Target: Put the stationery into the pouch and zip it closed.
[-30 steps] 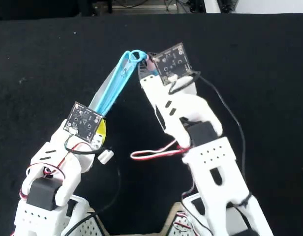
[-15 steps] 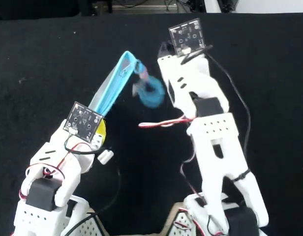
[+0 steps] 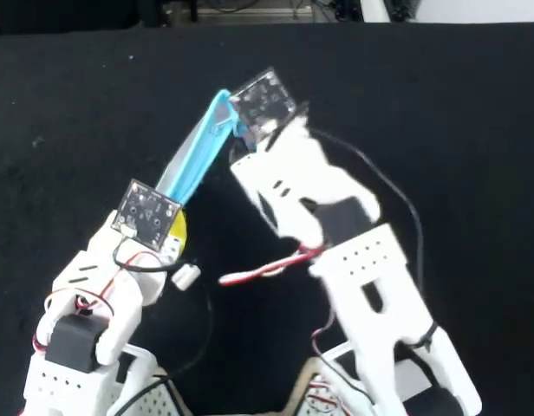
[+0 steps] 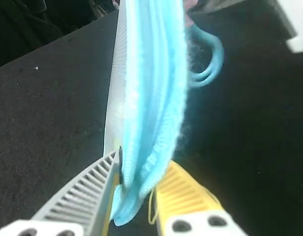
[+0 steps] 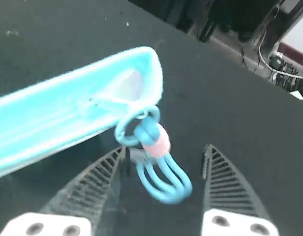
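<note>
A light-blue pouch [image 3: 196, 154] is held off the black table, slanting away from the left arm. My left gripper [image 4: 136, 184] is shut on the pouch's near end [image 4: 141, 147], grey finger on one side, yellow finger on the other. The pouch's far end [image 5: 136, 73] carries a zip pull with a pink bead [image 5: 156, 145] and blue cord loops [image 5: 164, 179]. My right gripper [image 5: 164, 167] is open, and the cord loops hang between its fingers without being pinched. In the high view the right gripper [image 3: 241, 143] sits at the pouch's far tip.
The black table [image 3: 440, 113] spreads all around. Red and white cables [image 3: 258, 269] loop between the two arms. Room clutter and cables [image 5: 269, 49] lie beyond the table's far edge.
The right gripper let the zip pull go and swung away to the right half a second ago; now it is back at the pouch's far tip. The left arm kept still.
</note>
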Robot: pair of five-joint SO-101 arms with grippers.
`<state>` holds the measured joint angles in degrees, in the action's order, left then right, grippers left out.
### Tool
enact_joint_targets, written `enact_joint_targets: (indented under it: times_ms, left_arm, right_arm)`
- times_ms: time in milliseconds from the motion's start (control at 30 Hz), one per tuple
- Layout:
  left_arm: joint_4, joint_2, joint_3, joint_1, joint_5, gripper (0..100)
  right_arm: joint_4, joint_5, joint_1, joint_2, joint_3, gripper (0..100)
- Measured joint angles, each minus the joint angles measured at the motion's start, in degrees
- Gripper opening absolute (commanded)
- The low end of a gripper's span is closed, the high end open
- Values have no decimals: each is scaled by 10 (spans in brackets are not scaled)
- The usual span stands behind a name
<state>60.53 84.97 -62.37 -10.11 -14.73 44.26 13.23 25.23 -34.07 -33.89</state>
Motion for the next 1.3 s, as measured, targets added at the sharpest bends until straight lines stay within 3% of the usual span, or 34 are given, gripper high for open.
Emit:
enact_joint_targets:
  times_ms: [467, 733, 833, 1300]
  left_arm:
    - [9, 1, 0, 3, 0, 30]
    - [9, 1, 0, 4, 0, 30]
    - [9, 1, 0, 4, 0, 30]
    - [9, 1, 0, 0, 0, 30]
  right_arm:
    - [-271, 0, 17, -2, -147, 231]
    - [-287, 0, 17, -2, -147, 101]
    - [-287, 0, 17, -2, -147, 10]
    - [-287, 1, -50, -2, -140, 11]
